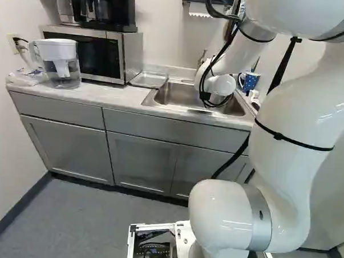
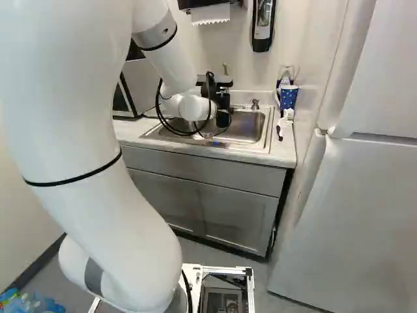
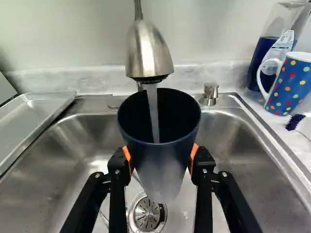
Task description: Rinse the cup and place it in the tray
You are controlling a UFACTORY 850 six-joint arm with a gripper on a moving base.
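Jaws are pinching the cup [image 3: 163, 162] from both sides, orange pads [image 3: 127, 154] pressed on its wall. Cup's approx. upright, mouth up, over the sink [image 3: 243, 145], w/ the drain [image 3: 146, 213] below. Water [image 3: 153, 109] from the faucet [image 3: 148, 51] runs straight into it, so I'd say rinse = in progress. Left to do: finish rinsing, prob. tip it out, then set it in the tray [image 3: 39, 116] beside the sink; that placing isn't done.

Containers: cup's inside is dark, can't tell how full it is, so a tilt might spill water. No dishes seen in the sink, just wet-looking metal. Tray has nothing visible in it. Spotted mug [image 3: 291, 87] stands upright on the counter [image 1: 99, 93], contents n/a (can't see in). Clear bottle [image 3: 267, 51] behind it has dark blue stuff in its lower part.
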